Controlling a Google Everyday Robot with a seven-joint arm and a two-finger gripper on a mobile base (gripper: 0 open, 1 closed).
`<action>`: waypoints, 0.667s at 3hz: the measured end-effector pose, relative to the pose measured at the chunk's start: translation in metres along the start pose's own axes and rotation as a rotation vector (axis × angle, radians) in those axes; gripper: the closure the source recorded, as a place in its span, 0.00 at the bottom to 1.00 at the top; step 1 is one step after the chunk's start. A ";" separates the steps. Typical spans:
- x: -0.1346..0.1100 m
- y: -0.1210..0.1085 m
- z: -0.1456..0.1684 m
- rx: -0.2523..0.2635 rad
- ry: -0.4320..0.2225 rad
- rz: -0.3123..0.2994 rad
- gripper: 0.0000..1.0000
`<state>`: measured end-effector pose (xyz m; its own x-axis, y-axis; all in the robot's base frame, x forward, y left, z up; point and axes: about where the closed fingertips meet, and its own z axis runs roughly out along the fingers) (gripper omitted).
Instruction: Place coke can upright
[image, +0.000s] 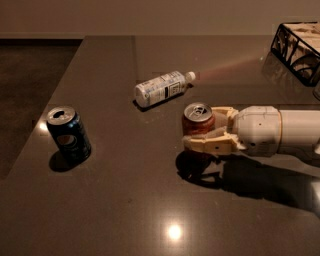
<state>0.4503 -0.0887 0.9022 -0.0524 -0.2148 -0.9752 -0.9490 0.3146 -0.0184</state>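
The dark tabletop (125, 210) ends at a left edge you can see. Right of centre, your jaws pinch the one coke can (198, 122), upright. Behind it lies one bottle (162, 88); well left stands one blue can (68, 135); one basket (300, 50) sits far right. Open tabletop lies in front.

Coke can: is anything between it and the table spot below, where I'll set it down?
Nothing visible does. The claw grips the coke can upright, and the table beneath shows only shadow. The plastic bottle lies on its side farther back, and the blue can stands well apart.
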 end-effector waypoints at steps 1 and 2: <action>0.003 -0.001 0.000 -0.007 -0.041 0.015 0.82; 0.004 -0.002 0.000 -0.003 -0.082 0.030 0.58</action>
<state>0.4522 -0.0905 0.8981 -0.0556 -0.1291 -0.9901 -0.9484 0.3167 0.0120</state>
